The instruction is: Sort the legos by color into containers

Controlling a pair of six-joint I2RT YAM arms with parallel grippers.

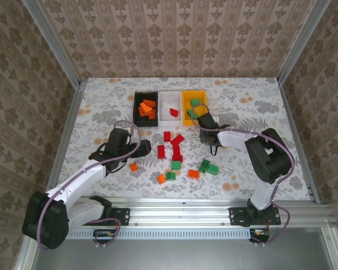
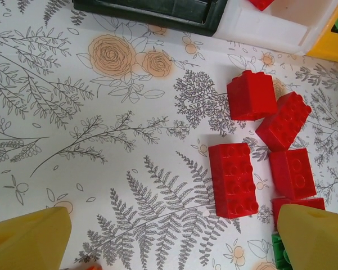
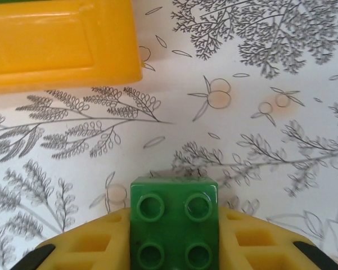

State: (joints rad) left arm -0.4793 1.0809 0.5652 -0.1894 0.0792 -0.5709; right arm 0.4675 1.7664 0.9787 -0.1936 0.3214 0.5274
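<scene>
Three bins, about twenty bricks

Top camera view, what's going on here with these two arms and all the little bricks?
Two robot arms are sorting bricks by color. The right gripper is shut on a green brick just short of the yellow bin, which has green ones in it. The left gripper is open over the table beside a cluster of red bricks. The black bin has orange bricks, the white bin one red brick. More bricks of all three colors lie loose.
</scene>
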